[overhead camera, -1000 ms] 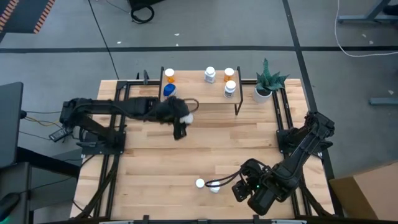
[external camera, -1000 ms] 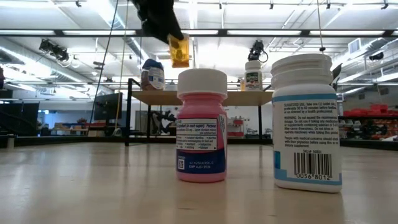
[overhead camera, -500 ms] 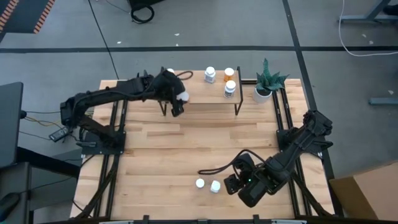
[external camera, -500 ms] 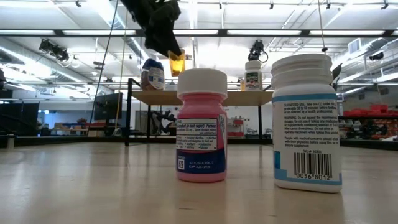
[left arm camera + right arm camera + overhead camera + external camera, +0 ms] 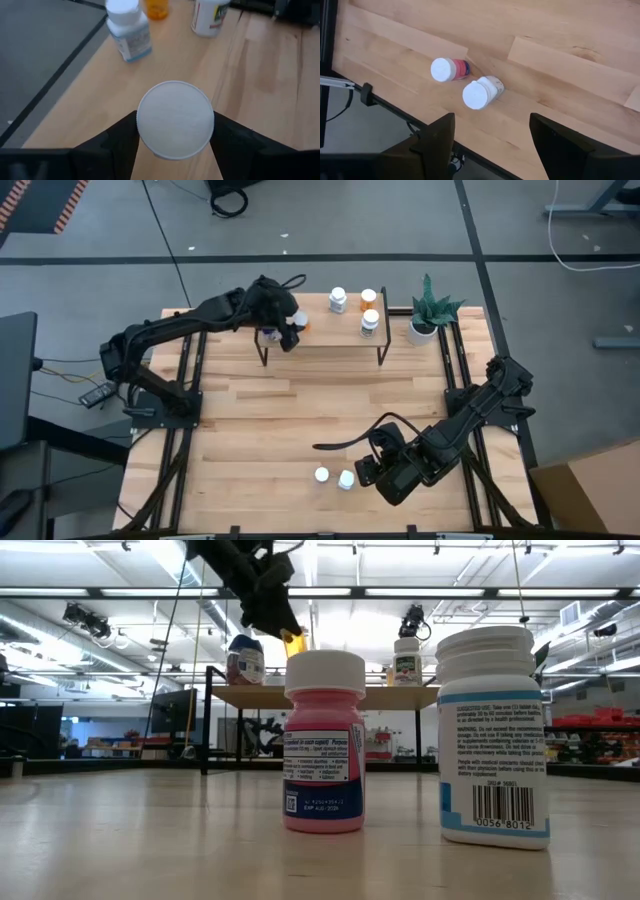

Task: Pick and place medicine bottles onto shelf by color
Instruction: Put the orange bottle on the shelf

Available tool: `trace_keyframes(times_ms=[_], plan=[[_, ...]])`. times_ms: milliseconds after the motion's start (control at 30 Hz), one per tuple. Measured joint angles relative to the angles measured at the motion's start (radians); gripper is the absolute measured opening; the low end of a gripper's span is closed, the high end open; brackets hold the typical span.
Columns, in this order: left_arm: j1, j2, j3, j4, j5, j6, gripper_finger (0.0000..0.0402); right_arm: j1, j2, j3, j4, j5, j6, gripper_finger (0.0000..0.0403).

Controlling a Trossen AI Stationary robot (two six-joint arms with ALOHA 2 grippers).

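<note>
Left gripper [image 5: 175, 145]: over the shelf [image 5: 320, 330] at its 9 o'clock end, fingers closed around an orange bottle [image 5: 292, 638] under its white cap
Right gripper [image 5: 492, 135]: spread wide, empty, near the pink bottle [image 5: 449, 69] and white bottle [image 5: 481, 93] at the table's 6 o'clock edge
Risk: releasing too high could tip the orange bottle against the blue bottle [image 5: 245, 660] beside it
Second risk: right fingers could nudge one standing bottle into the other

Barcode digits "0056 8012" on the white bottle [image 5: 493, 735].
</note>
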Motion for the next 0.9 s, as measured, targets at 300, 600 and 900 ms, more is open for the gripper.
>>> trace_keyframes(times_ms=[300, 600, 900], plan=[[0.003, 0.071, 0.051, 0.003, 0.016, 0.022, 0.0228, 0.000, 0.000, 0.000, 0.018, -0.007, 0.000, 0.0264], [0.028, 0.268, 0.431, -0.178, 0.006, 0.085, 0.0228, 0.001, 0.000, 0.000, 0.018, -0.007, 0.000, 0.0264], [0.081, 0.437, 0.705, -0.455, -0.013, 0.131, 0.0224, 0.009, 0.000, 0.000, 0.021, -0.009, 0.000, 0.0264]])
